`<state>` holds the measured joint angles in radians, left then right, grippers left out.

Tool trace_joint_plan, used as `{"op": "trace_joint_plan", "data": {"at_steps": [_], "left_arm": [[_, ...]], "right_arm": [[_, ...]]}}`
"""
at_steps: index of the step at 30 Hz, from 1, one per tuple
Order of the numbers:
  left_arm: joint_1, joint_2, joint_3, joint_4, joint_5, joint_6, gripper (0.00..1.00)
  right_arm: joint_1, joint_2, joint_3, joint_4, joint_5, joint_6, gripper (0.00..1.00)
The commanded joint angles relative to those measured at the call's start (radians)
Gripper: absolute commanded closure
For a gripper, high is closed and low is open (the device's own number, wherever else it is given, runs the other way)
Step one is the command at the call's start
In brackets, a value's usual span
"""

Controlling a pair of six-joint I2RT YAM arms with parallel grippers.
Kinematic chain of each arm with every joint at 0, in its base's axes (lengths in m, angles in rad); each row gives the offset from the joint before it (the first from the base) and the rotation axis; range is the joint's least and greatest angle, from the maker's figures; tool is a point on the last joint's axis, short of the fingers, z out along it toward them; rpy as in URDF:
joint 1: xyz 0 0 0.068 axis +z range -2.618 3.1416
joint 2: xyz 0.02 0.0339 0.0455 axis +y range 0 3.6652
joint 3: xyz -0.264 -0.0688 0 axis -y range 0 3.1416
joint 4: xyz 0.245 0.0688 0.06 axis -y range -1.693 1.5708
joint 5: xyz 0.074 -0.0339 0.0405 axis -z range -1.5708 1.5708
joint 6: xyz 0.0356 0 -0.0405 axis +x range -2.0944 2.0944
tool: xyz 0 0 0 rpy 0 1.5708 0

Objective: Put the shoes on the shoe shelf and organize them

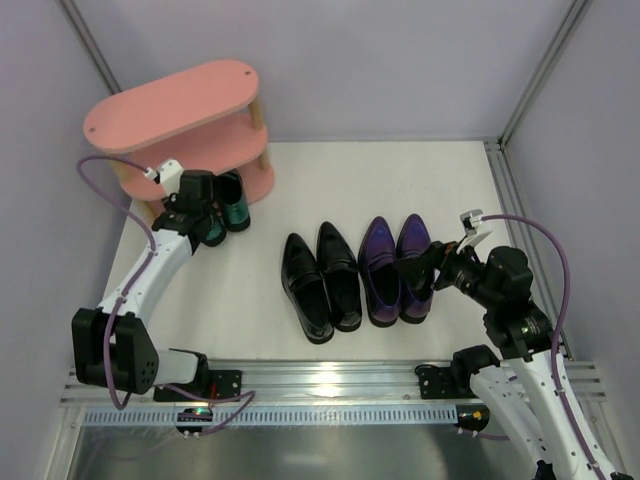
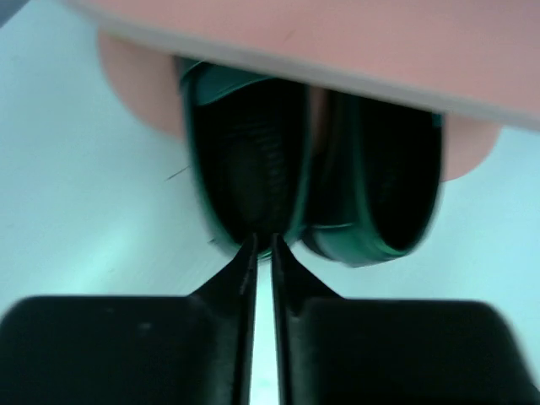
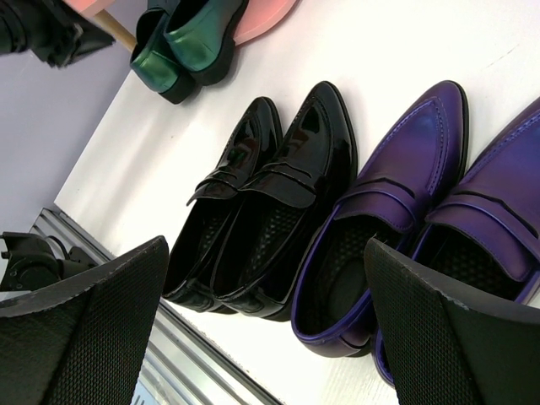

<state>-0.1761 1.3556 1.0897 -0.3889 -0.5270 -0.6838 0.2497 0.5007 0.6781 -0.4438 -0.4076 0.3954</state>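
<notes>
Shelving the first pair: left gripper (image 2: 263,246), jaws narrow, is touching the heel of the glossy teal-green pointed loafers (image 1: 232,205) on the bottom board of the pink oval three-tier rack (image 1: 170,110), at ten o'clock. It is not pinching. Right gripper (image 3: 266,245) is hovering wide over the glossy purple loafers (image 3: 405,169). Next, the teal pair likely needs pushing deeper.

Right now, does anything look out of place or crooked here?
The green shoes poke heel-first past the pink shelf's bottom board, not fully in. The black pair and purple pair stand straight on the table.
</notes>
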Motion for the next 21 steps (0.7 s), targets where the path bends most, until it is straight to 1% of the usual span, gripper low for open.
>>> {"op": "trace_joint_plan", "data": {"at_steps": [1,5,6,8,10,11,13,15,16,18,19,21], "left_arm": [[-0.002,-0.085,-0.094,-0.096,-0.151,-0.106,1.00],[0.007,-0.142,-0.168,-0.131,-0.264,-0.204,1.00],[0.012,-0.150,-0.177,-0.152,-0.304,-0.251,1.00],[0.023,-0.182,-0.200,-0.171,-0.340,-0.298,1.00],[0.039,-0.207,-0.247,-0.148,-0.372,-0.348,1.00],[0.074,-0.213,-0.263,-0.137,-0.367,-0.361,1.00],[0.113,-0.202,-0.292,-0.078,-0.312,-0.368,1.00],[0.170,-0.158,-0.313,-0.027,-0.266,-0.365,1.00],[0.171,-0.136,-0.321,0.035,-0.240,-0.365,1.00],[0.252,-0.087,-0.346,0.115,-0.139,-0.353,1.00],[0.266,-0.072,-0.364,0.199,-0.110,-0.347,1.00],[0.283,-0.023,-0.366,0.275,-0.048,-0.309,1.00]], "right_arm": [[0.006,-0.017,0.003,0.019,-0.020,0.002,0.03],[0.006,-0.027,0.000,0.017,-0.025,-0.001,0.03],[0.006,-0.030,0.000,0.016,-0.026,0.000,0.03],[0.005,-0.033,-0.003,0.014,-0.028,0.000,0.03],[0.005,-0.034,-0.005,0.016,-0.030,0.000,0.03],[0.006,-0.036,-0.006,0.017,-0.033,0.000,0.03],[0.006,-0.033,-0.005,0.016,-0.036,0.000,0.03],[0.005,-0.030,-0.005,0.020,-0.039,0.000,0.03],[0.006,-0.030,-0.005,0.019,-0.040,0.000,0.03],[0.006,-0.030,-0.003,0.016,-0.042,0.000,0.03],[0.005,-0.030,-0.005,0.017,-0.042,0.000,0.03],[0.005,-0.034,-0.006,0.014,-0.045,0.000,0.03]]}}
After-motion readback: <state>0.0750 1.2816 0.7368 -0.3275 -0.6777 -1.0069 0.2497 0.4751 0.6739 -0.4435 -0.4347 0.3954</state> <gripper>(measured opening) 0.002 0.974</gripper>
